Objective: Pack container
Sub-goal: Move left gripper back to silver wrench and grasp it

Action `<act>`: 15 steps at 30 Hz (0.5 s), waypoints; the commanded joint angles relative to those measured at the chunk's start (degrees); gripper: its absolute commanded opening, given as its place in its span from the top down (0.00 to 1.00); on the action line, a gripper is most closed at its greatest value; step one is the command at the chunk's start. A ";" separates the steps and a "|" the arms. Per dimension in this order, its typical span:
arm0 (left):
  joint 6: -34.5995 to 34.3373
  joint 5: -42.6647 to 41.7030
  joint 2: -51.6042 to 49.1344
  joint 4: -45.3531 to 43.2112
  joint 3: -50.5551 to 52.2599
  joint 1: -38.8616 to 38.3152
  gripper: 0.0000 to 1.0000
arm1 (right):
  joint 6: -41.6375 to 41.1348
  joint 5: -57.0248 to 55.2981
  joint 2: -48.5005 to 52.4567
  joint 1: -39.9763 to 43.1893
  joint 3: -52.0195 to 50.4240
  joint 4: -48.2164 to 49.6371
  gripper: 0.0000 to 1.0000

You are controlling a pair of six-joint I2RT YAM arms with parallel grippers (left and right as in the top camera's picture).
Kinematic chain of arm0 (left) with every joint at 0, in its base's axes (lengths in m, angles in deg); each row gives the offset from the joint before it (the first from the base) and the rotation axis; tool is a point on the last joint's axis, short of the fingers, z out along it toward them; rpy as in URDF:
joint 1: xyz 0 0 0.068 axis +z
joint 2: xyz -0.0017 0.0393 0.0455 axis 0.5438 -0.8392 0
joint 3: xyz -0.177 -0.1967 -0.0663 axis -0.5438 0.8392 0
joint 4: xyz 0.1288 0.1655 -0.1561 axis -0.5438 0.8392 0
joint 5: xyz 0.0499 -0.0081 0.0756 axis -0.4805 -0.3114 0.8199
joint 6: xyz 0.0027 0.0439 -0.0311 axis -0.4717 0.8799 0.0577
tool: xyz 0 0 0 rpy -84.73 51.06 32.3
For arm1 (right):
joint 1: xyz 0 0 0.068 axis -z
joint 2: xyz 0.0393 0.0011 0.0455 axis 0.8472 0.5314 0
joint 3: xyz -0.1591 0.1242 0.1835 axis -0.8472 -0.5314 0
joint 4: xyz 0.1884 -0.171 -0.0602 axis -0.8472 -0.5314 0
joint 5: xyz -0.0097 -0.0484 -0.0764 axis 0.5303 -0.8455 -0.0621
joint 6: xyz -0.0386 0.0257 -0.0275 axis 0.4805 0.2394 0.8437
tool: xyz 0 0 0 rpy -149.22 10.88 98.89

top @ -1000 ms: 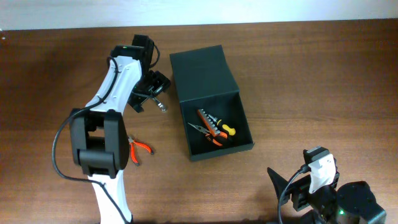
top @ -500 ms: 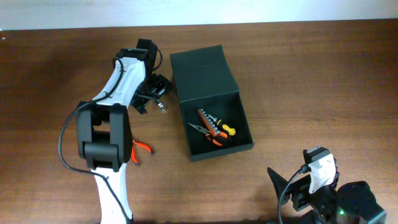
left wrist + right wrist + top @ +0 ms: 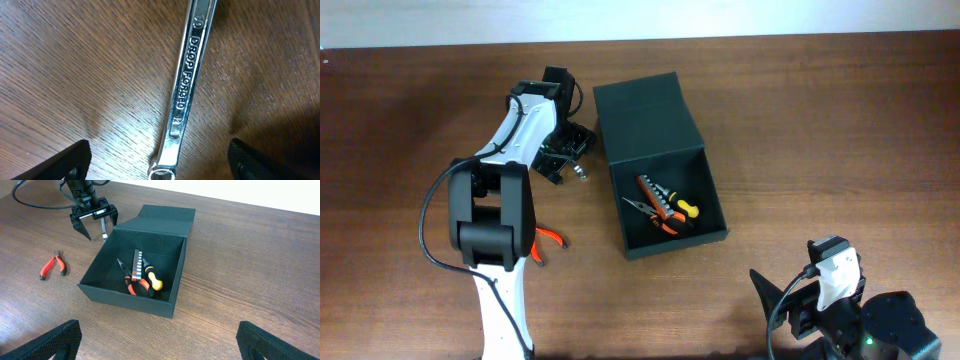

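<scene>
A brown wooden table (image 3: pixel 820 120) carries the container (image 3: pixel 645 115), a dark matte box near the centre. Its hinged lid is folded back flat on the far side, leaving the compartment open to receive tools.

The white-and-black left arm (image 3: pixel 500 150) reaches up the near-left side so that the left gripper (image 3: pixel 100 229) points down at the table just beside the box's far-left corner. Its jaws stand apart with nothing between them yet, straddling a chrome wrench (image 3: pixel 187 90) stamped "DROP FORGED", a stance that reads as lining up a grasp across the shank.

The right gripper (image 3: pixel 159 341) hangs over the near edge, well apart from the box, its jaws spread wide and empty, seemingly parked to keep out of the way.

A pair of red-handled pliers (image 3: pixel 545 240) lies on the table left of the box, unpacked.

Already inside are orange-handled pliers (image 3: pixel 135 282), a yellow-handled screwdriver (image 3: pixel 152 280) and what appears to be a strip of driver bits (image 3: pixel 137 262), though the view is too small to be sure.
</scene>
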 commanded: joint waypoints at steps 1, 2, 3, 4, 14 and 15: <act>-1.66 1.36 -0.26 0.07 -0.90 -0.02 0.11 | -0.46 -0.70 -0.33 0.11 -0.04 0.15 0.01; -1.84 1.44 -0.26 0.09 -0.90 -0.02 0.11 | -0.46 -0.70 -0.33 0.11 -0.04 0.15 0.01; -1.84 1.44 -0.28 0.07 -0.90 -0.02 0.11 | -0.46 -0.70 -0.33 0.11 -0.04 0.15 0.01; -1.84 1.46 -0.33 0.07 -0.90 0.00 0.11 | -0.46 -0.70 -0.33 0.11 -0.04 0.15 0.01; -1.81 0.39 -2.58 0.07 -0.90 0.15 0.27 | -0.46 -0.70 -0.33 0.11 -0.04 0.13 0.01; -1.81 0.33 -2.58 0.07 -0.90 0.13 0.30 | -0.46 -0.70 -0.33 0.11 -0.04 0.15 0.01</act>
